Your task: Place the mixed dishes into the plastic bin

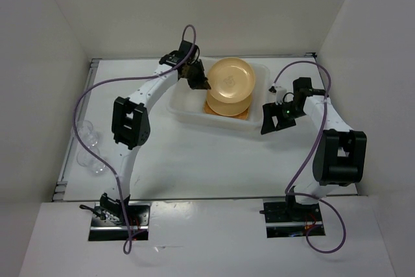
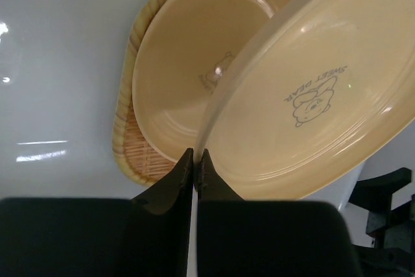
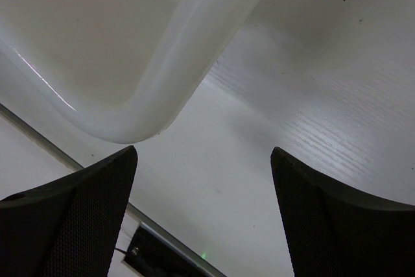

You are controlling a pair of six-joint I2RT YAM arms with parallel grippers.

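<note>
Viewing from above, my left pincer [image 1: 198, 82] holds a round plate [image 1: 231, 79] over the plastic bin [image 1: 185, 113]. Left wrist: fingers [image 2: 168, 186] clamp its rim, tilted above the bin's second plate [image 2: 188, 76]. Right wrist: my right pincer [image 3: 204, 152] gapes empty beside the bin.

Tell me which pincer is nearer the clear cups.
Left. The left pincer, shut on a round plate over the bin's left end, is right of the clear cups. The right pincer, open beside the bin's right end, lies farther right.
</note>
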